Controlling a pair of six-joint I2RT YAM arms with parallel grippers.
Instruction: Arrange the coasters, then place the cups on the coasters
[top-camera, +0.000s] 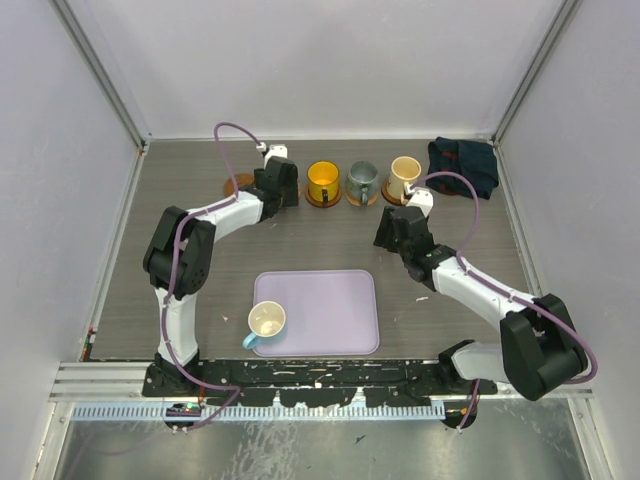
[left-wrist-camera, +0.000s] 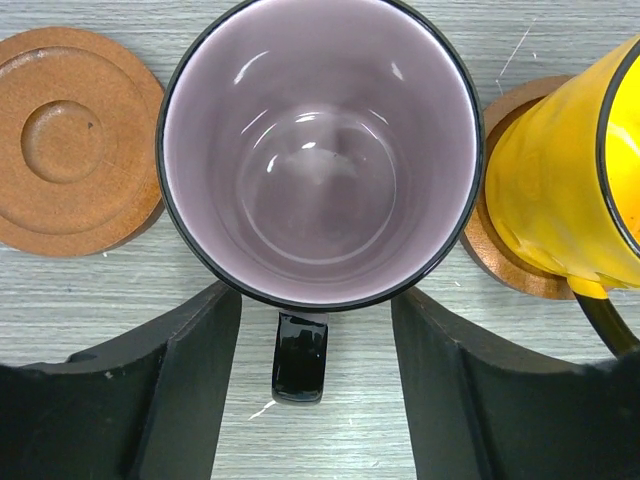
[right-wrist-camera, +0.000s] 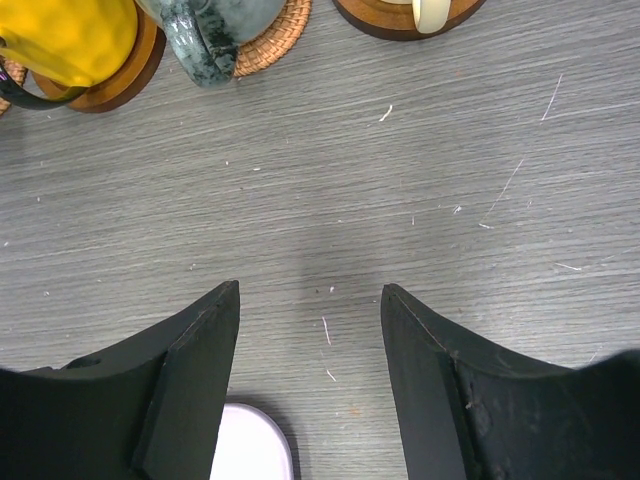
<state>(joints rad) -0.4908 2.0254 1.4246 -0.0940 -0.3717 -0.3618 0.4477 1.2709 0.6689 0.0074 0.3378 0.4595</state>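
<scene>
Seeing purple mug (left-wrist-camera: 320, 150) parked between empty coaster (left-wrist-camera: 70, 140) and yellow mug (left-wrist-camera: 560, 170), probably filling the row's gap. Got left pincer (left-wrist-camera: 312, 300) open, straddling its handle (left-wrist-camera: 300, 360) without touching; right pincer (right-wrist-camera: 310, 290) open too, holding nothing over the bench (right-wrist-camera: 400, 180).

Right pincer (right-wrist-camera: 310, 288) agape above table (right-wrist-camera: 400, 180); yellow cup (right-wrist-camera: 70, 35) top-left

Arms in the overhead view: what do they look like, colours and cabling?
The left arm and right arm have white links, black joint housings and looping purple cables. The left gripper and right gripper each have two broad black fingers.
</scene>
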